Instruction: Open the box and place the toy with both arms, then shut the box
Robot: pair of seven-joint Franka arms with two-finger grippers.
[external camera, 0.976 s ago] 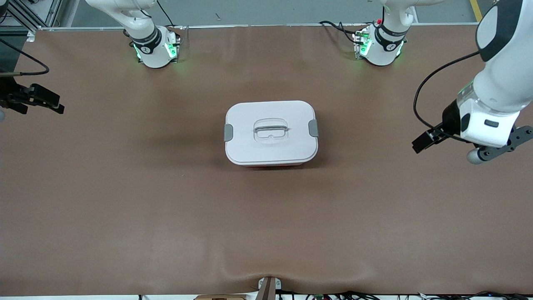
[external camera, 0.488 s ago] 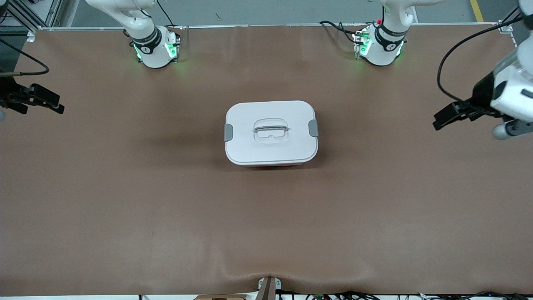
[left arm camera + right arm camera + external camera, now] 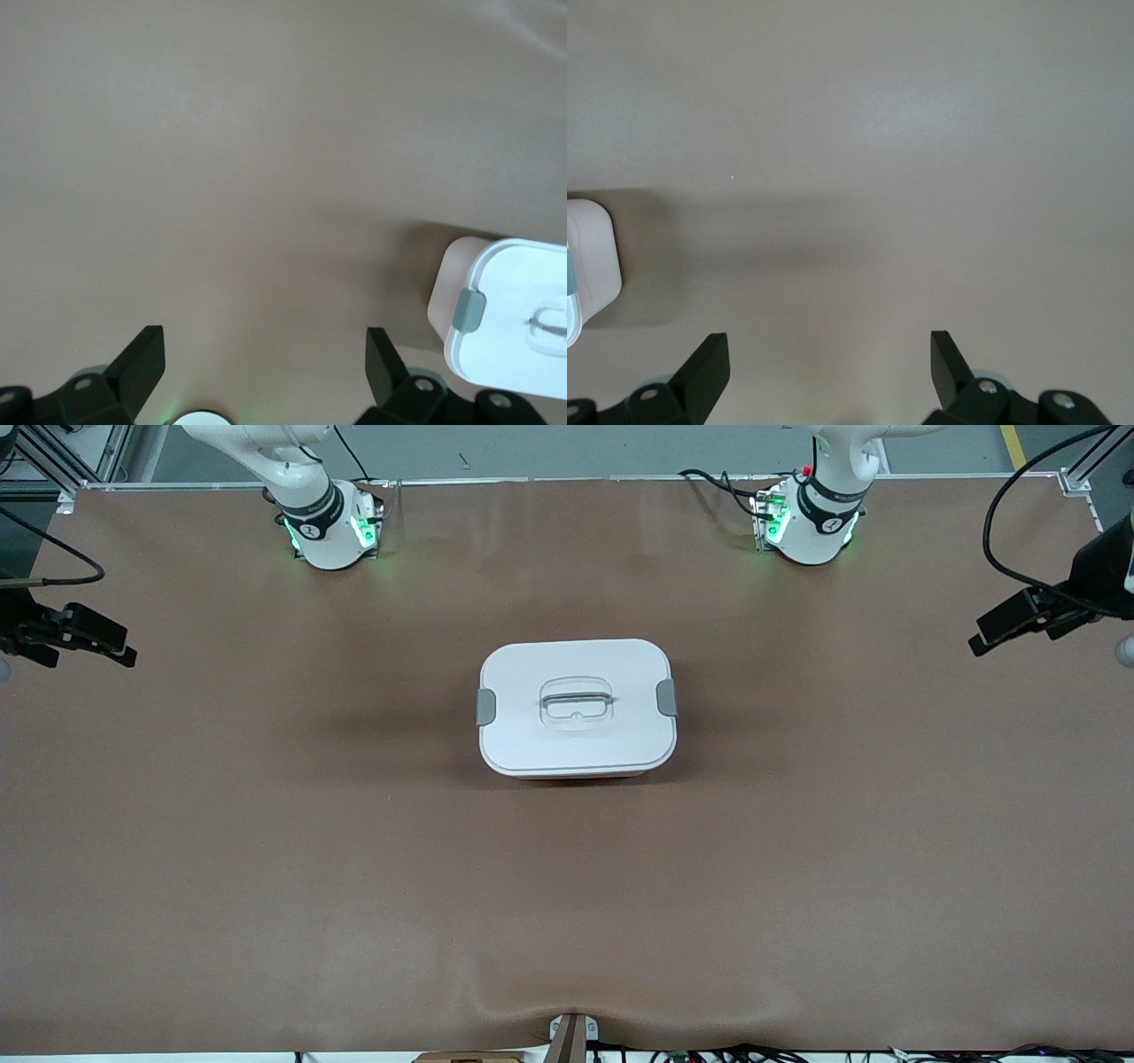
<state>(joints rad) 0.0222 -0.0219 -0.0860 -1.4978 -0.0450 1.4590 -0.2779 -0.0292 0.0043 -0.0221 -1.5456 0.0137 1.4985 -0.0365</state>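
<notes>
The box [image 3: 577,707] stands shut in the middle of the brown table, white lid on, both grey side clips down, grey handle recessed in the lid. It shows in the left wrist view [image 3: 509,314] and a corner of it in the right wrist view [image 3: 589,257]. The toy is out of view. My left gripper [image 3: 1005,629] is open and empty, up in the air over the table's edge at the left arm's end [image 3: 264,354]. My right gripper [image 3: 89,638] is open and empty over the table's edge at the right arm's end [image 3: 829,359].
The two arm bases [image 3: 328,527] [image 3: 811,522] stand along the table's edge farthest from the front camera. A small bracket [image 3: 571,1036] sits at the table's edge nearest the camera. Bare brown table surface [image 3: 567,886] lies all round the box.
My left gripper has risen and drawn back from beside the box toward the table's edge at the left arm's end. The right arm and the box have not moved.
</notes>
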